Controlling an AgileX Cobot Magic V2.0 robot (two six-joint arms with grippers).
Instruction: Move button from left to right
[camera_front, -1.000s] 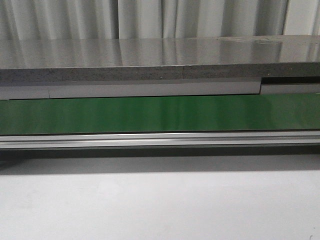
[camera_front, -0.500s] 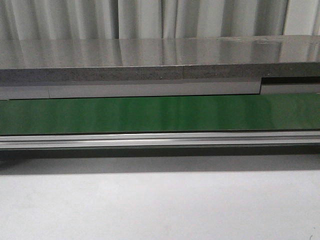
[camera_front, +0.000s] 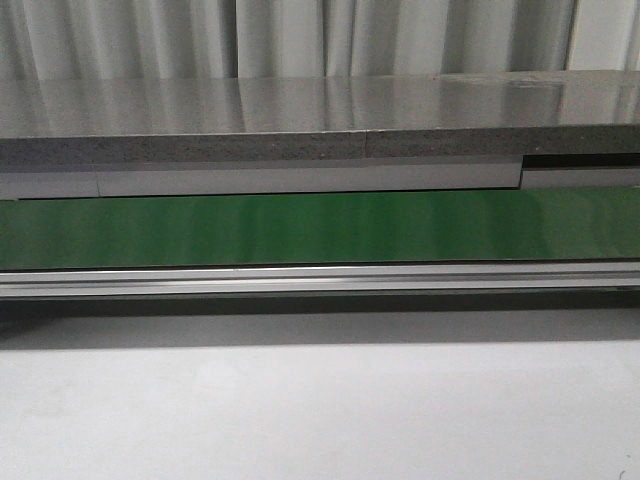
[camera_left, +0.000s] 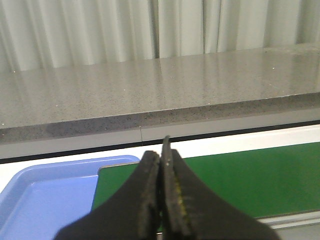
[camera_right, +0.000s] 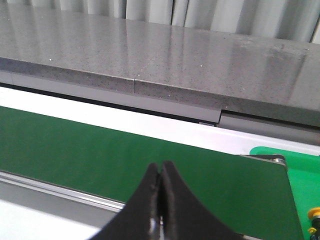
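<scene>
A green conveyor belt (camera_front: 320, 228) runs across, an aluminium rail (camera_front: 320, 279) along its near edge, a grey speckled counter (camera_front: 320, 120) behind it — pale curtains (camera_front: 300, 38) beyond, a blue tray (camera_left: 45, 195) at one end.

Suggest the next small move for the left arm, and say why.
Probably open the left gripper and hold position. Its jaws are shut, and no button shows on the green belt or in the visible part of the blue tray.
</scene>
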